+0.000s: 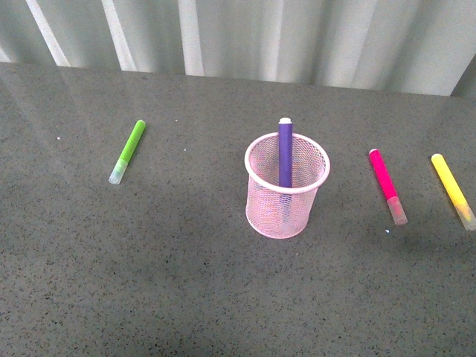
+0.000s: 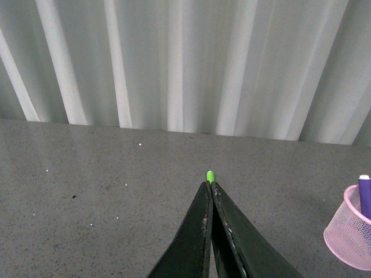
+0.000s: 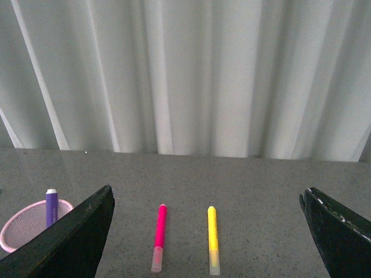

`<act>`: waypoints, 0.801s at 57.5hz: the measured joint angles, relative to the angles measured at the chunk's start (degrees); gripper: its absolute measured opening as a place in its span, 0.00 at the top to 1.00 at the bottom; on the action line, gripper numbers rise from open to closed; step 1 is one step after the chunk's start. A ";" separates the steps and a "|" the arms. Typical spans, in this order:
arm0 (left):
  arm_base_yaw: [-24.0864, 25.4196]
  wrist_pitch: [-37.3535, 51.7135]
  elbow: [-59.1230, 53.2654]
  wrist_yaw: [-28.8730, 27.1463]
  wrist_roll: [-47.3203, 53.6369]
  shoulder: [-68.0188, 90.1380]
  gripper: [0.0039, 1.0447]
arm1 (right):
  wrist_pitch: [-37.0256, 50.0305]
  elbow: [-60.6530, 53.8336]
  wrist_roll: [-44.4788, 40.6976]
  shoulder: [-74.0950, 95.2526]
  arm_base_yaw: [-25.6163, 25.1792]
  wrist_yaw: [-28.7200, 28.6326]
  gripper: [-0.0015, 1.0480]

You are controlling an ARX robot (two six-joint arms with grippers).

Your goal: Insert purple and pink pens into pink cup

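Observation:
The pink mesh cup [image 1: 286,186] stands mid-table with the purple pen [image 1: 285,152] upright inside it, its white end above the rim. The pink pen [image 1: 387,184] lies flat on the table to the cup's right, clear cap toward me. Neither gripper shows in the front view. In the left wrist view my left gripper [image 2: 210,186] is shut and empty; the cup [image 2: 351,237] and purple pen [image 2: 364,194] sit at the frame edge. In the right wrist view my right gripper [image 3: 206,200] is wide open above the table, with the pink pen [image 3: 159,234], cup [image 3: 23,227] and purple pen [image 3: 51,207] ahead.
A lime-green marker [image 1: 128,151] lies at the left; its tip [image 2: 210,176] shows just beyond my left fingertips. A yellow marker [image 1: 453,190] lies right of the pink pen, also in the right wrist view [image 3: 213,237]. A white curtain [image 1: 245,37] backs the grey table [image 1: 186,282].

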 joint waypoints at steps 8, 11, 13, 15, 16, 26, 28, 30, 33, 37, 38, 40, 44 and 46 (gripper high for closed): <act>0.00 -0.17 0.00 0.00 0.00 0.02 0.97 | 0.00 0.00 0.00 0.00 0.00 0.02 0.07; 0.00 -0.17 0.00 0.00 0.00 0.00 0.97 | 0.00 0.00 0.00 0.00 0.00 0.00 0.07; 0.00 -0.17 0.00 0.00 -0.02 0.00 0.97 | 0.00 0.00 0.00 0.00 0.00 0.00 0.07; 0.00 -0.17 0.00 0.00 0.00 0.00 0.97 | 0.00 0.00 0.00 0.00 0.00 0.00 0.07; 0.00 -0.17 0.00 0.00 0.00 0.02 0.97 | 0.00 0.00 0.00 0.00 0.00 0.02 0.07; 0.00 -0.22 0.00 0.00 -0.02 0.00 0.89 | 0.00 0.00 0.00 0.00 0.00 0.02 0.07; 0.00 -0.22 0.00 0.00 -0.02 0.00 0.80 | 0.00 0.00 0.00 0.00 0.00 0.02 0.07; 0.00 -0.22 0.00 0.00 -0.02 0.00 0.72 | 0.00 0.00 0.00 0.00 0.00 0.00 0.07; 0.00 -0.22 0.00 0.00 -0.02 0.00 0.64 | 0.00 0.00 -0.02 0.00 0.00 0.00 0.07; 0.00 -0.22 0.00 0.00 -0.02 0.00 0.49 | 0.07 0.02 -0.22 0.09 0.00 0.04 0.07; 0.00 -0.22 0.00 0.00 -0.02 0.00 0.44 | 0.46 0.11 -0.76 0.44 -0.02 0.00 0.07; 0.00 -0.22 0.00 0.00 -0.02 0.00 0.39 | 1.77 0.66 -0.98 1.81 -0.57 -0.63 0.07; 0.00 -0.22 0.00 0.00 -0.02 0.00 0.27 | 4.13 3.37 -0.96 5.49 -2.38 -1.49 0.07; 0.00 -0.22 0.00 0.00 -0.02 0.00 0.21 | 7.34 5.81 -0.92 8.83 -3.74 -2.03 0.07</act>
